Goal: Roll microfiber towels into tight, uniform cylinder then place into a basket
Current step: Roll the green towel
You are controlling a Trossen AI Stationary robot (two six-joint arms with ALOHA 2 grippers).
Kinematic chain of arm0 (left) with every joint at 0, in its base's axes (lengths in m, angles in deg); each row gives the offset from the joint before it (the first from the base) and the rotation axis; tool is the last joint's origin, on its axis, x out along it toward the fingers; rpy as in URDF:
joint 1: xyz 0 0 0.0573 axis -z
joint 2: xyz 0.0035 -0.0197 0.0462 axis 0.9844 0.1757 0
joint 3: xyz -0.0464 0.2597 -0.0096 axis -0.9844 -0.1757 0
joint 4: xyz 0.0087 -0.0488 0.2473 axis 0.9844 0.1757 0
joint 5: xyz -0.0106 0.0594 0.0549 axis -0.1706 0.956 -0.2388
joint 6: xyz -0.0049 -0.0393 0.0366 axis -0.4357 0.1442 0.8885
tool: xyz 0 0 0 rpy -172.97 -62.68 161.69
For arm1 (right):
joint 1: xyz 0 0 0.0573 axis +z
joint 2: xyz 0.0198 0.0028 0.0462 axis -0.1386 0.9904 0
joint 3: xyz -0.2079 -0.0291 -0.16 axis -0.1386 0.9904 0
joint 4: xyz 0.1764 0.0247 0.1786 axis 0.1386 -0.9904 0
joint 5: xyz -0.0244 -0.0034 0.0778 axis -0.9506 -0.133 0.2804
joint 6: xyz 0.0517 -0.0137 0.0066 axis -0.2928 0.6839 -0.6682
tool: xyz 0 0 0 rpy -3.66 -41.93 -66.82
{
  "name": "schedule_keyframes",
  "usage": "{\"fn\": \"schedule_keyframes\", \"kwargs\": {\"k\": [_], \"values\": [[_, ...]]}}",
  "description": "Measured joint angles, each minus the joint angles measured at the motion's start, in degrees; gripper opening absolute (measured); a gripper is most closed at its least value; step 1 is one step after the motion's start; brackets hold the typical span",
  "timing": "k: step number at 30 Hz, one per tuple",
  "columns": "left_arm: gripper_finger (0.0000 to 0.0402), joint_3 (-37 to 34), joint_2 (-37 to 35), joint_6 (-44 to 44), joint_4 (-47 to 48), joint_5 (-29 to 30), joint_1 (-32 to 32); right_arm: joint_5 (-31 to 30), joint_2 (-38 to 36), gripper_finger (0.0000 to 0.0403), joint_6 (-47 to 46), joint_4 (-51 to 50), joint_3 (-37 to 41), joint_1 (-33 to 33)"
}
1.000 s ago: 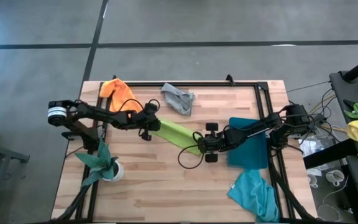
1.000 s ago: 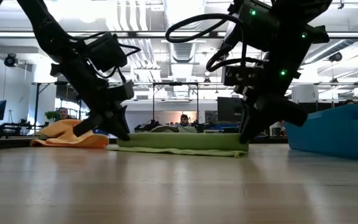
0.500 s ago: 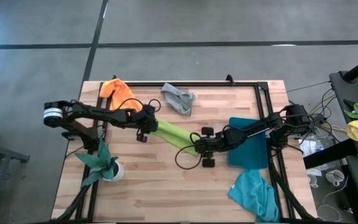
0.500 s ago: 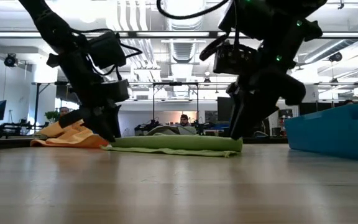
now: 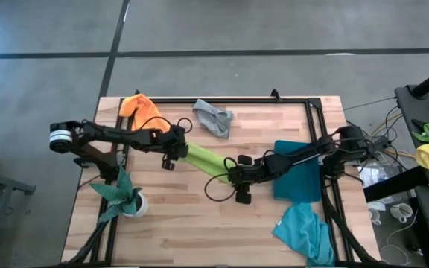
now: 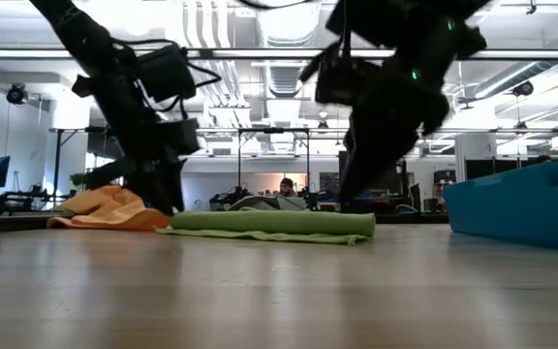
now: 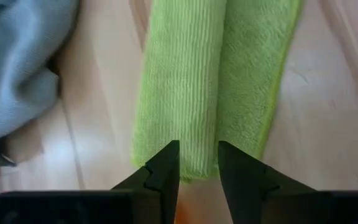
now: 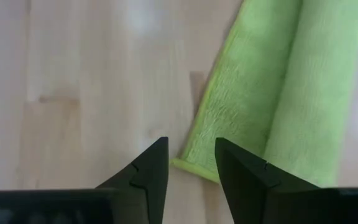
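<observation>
Both grippers stand slightly parted and hold nothing.

High view: the lime towel (image 5: 204, 160), partly rolled, lies mid-table with its long axis running diagonally from upper left to lower right. The left gripper (image 5: 171, 158) sits at its upper-left end, the right gripper (image 5: 235, 182) at its lower-right end. The basket (image 5: 298, 173) lies to the right, under the right arm. An orange towel (image 5: 141, 109) and a grey towel (image 5: 214, 117) lie along the far edge; a turquoise towel (image 5: 304, 232) lies at the near right corner.

Low view: the roll lies flat, a loose flap spread on the wood in front of it, and both grippers are clear of it.

Left wrist view: the fingers (image 7: 165, 171) frame the roll's end without touching.

Right wrist view: the fingers (image 8: 149, 170) point at the flap's corner, apart from it.

Against a second ago, both grippers have let go and lifted, and the right one has shifted left.
</observation>
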Motion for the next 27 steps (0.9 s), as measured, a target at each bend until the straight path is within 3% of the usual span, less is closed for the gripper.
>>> {"fn": "schedule_keyframes", "kwargs": {"k": [6, 10, 16, 21, 27], "values": [[0.0094, 4.1, -0.3, -1.6, 4.8, -1.4, -1.1, -5.7, -2.0, 0.0140, -8.4, -7.3, -1.7, -1.3], [0.0094, 8.9, 2.2, -7.3, 9.1, -9.9, -5.0, 0.4, -2.7, 0.0166, -15.8, -8.1, -0.7, -5.6], [0.0099, 16.8, 9.1, -11.8, 13.2, -17.1, -11.3, 5.3, -3.4, 0.0231, -19.4, -8.1, -0.2, -11.9], [0.0155, 20.7, 16.0, -13.2, 15.8, -19.2, -14.3, 7.5, -3.3, 0.0255, -20.0, -7.9, 1.1, -15.0], [0.0227, 22.3, 21.3, -13.3, 15.6, -19.3, -15.0, 8.4, -1.7, 0.0231, -20.1, -7.3, 3.5, -16.5]]}}
